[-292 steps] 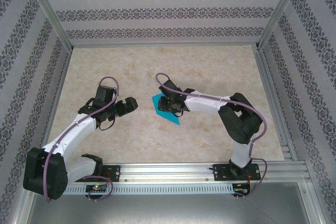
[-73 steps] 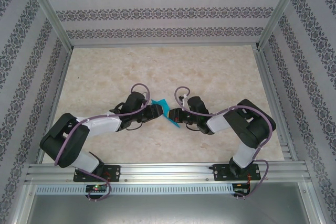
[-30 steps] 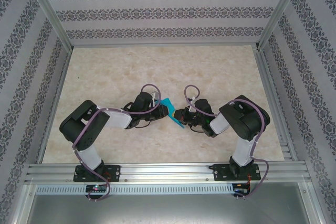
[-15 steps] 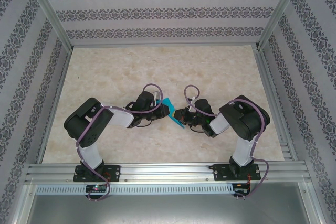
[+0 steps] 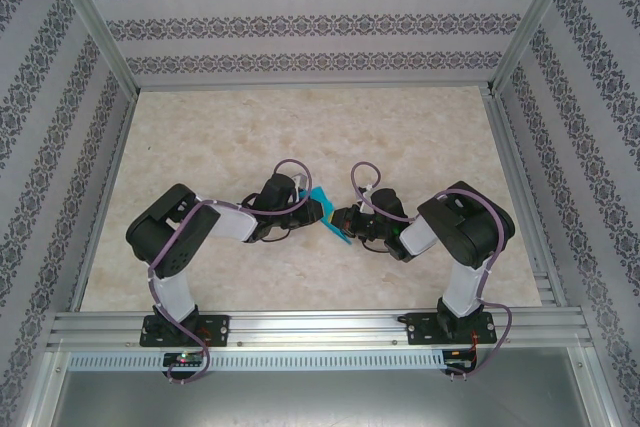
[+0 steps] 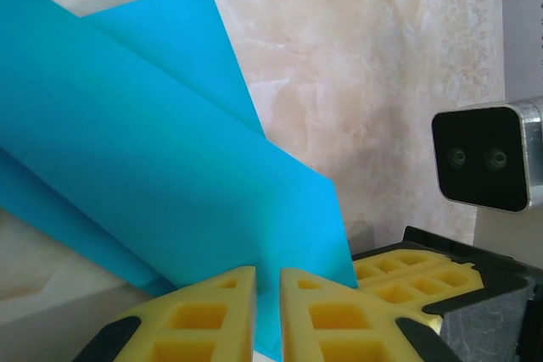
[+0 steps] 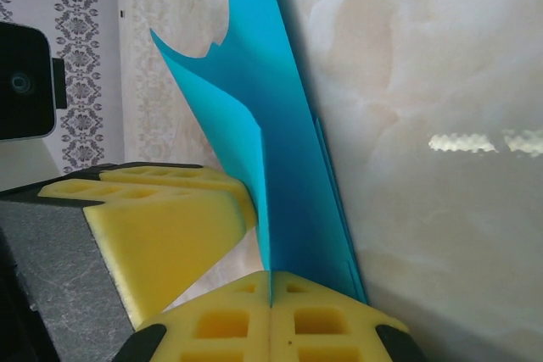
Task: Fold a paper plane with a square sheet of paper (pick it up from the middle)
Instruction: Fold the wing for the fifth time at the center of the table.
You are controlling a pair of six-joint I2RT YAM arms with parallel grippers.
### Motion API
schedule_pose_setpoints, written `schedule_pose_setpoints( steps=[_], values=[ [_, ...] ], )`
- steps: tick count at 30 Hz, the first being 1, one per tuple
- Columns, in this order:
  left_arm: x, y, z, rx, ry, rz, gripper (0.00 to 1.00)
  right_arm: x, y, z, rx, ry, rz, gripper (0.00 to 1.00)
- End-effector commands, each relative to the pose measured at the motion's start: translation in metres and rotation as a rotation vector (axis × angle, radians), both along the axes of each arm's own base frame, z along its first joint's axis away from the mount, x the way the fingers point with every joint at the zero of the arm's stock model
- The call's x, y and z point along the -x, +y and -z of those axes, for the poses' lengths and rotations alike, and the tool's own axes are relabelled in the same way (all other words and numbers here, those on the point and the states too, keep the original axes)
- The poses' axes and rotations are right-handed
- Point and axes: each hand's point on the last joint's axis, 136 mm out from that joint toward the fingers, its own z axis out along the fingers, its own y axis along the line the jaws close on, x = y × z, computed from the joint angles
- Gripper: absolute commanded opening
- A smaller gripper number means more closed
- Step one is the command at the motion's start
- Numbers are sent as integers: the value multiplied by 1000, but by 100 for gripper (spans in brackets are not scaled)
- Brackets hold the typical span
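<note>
The folded teal-blue square sheet of paper is held upright off the table between my two grippers near the table's middle. My right gripper is shut on its lower edge; in the right wrist view the paper rises from the closed yellow pads of the right gripper. My left gripper meets the sheet from the left. In the left wrist view the paper dips into the narrow gap of the left gripper, whose jaws stand slightly apart around its corner.
The beige marble-patterned table lies bare around the arms, inside patterned walls. The right gripper's yellow fingers and its wrist camera sit close beside my left gripper. An aluminium rail runs along the near edge.
The left gripper's jaws have narrowed around the paper, and the left arm's elbow has crept slightly right. The right gripper has shifted and closed, and the paper is now held upright.
</note>
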Motion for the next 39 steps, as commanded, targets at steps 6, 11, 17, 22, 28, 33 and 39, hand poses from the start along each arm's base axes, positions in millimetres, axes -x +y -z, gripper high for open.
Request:
schedule_pose_setpoints(
  steps=[6,11,17,22,28,33,39],
  values=[
    [-3,-9,-3,-8,-29,24,15,9,-14,19,83,65,2,9],
    [-2,-8,1,-24,-5,20,15,11,-10,7,79,45,-33,17],
    [-1,-4,8,-49,16,6,14,14,-10,-7,117,3,-86,25],
    [0,-2,12,-59,31,1,14,16,-15,-13,218,-60,-138,27],
    [-1,-2,12,-65,36,0,14,15,-18,-26,346,-172,-216,28],
    [-1,-4,11,-60,35,7,14,14,-12,-24,391,-185,-274,29],
    [0,-6,10,-54,35,20,14,13,-11,-15,410,-164,-285,30]
  ],
)
